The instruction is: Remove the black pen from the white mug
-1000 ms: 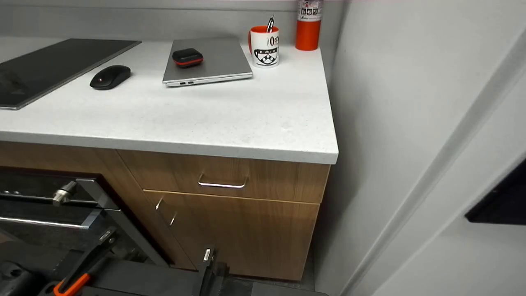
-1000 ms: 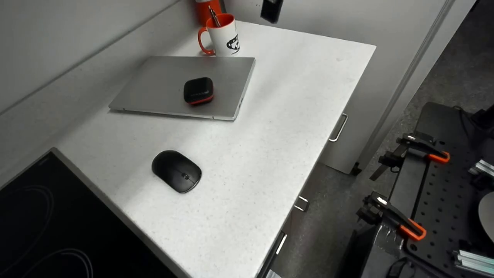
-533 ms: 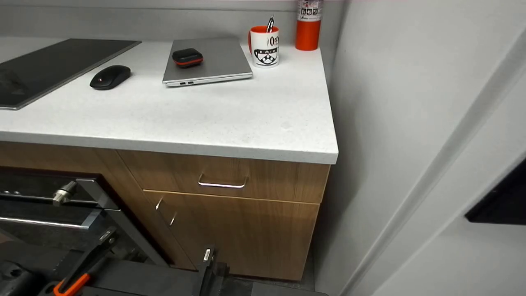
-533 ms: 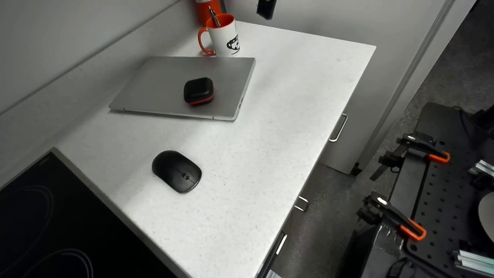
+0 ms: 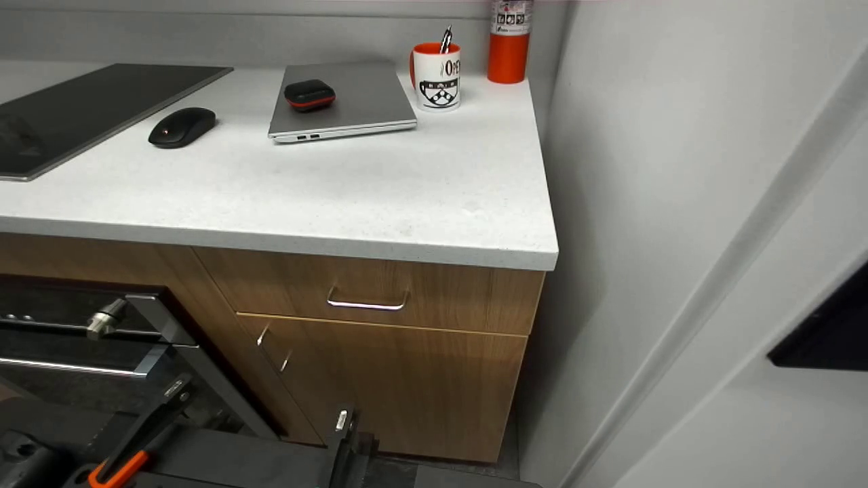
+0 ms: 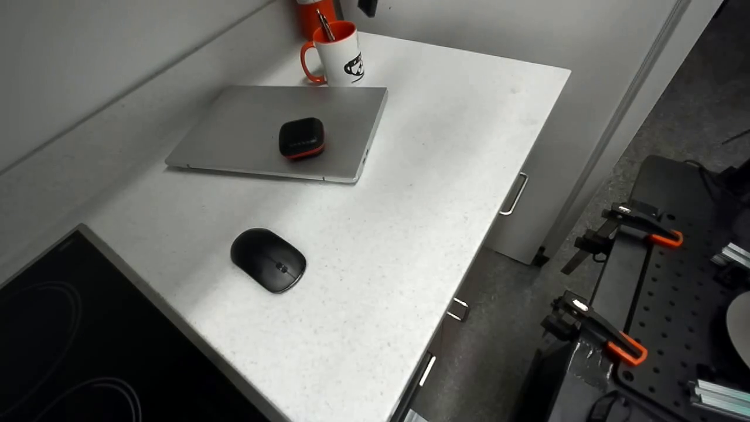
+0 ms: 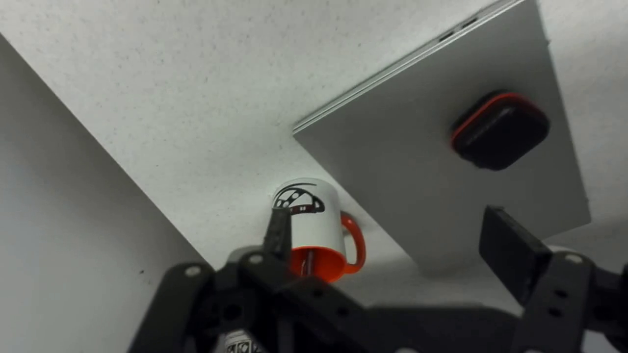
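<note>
The counter looks bright. In the wrist view, the nine o'clock wall is dim, the gripper blurry.

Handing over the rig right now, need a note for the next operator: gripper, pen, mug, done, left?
Gripper: open, nothing held; clear of the pen and the mug.
Where: pen leans inside the mug, top end sticking out; mug stands upright on the counter, beside the laptop.
Done: pen not yet grasped or removed.
Left: grasp the pen, lift it out, then probably set it down.
</note>
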Robot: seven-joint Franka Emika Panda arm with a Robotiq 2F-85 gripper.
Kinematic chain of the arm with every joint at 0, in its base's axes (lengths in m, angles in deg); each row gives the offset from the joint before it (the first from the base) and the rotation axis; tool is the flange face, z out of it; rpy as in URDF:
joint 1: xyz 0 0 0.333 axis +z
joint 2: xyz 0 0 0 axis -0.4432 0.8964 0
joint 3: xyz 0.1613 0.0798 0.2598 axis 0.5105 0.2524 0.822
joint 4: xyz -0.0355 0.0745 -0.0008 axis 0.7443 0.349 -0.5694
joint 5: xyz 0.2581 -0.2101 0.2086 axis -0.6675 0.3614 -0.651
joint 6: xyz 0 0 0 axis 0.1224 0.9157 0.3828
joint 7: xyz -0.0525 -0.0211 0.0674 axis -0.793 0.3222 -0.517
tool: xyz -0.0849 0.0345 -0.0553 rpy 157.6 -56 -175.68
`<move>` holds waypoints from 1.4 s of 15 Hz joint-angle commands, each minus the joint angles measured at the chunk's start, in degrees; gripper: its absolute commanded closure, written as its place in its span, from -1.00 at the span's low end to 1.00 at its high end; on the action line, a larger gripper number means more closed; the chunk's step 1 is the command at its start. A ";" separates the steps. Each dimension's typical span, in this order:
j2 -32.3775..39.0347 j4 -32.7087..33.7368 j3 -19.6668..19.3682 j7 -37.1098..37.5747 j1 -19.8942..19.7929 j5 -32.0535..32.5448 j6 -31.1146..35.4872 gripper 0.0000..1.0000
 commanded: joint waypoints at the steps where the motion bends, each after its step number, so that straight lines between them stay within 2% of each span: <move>1: 14.54 11.46 -0.72 7.79 -2.97 7.67 5.82 -1.00; 2: 17.76 14.73 -1.66 10.26 -2.97 10.26 6.07 -1.00; 4: 22.54 20.42 -1.95 12.77 -3.23 11.22 5.04 -1.00; 5: 24.16 22.47 -4.59 10.90 -0.21 7.83 4.23 -1.00; 6: 19.41 16.10 -5.20 8.56 0.09 7.59 5.36 -1.00; 10: 23.87 21.04 -6.39 8.39 1.25 6.83 5.36 -1.00; 21: 23.94 21.31 -6.41 8.43 1.34 6.83 5.34 -1.00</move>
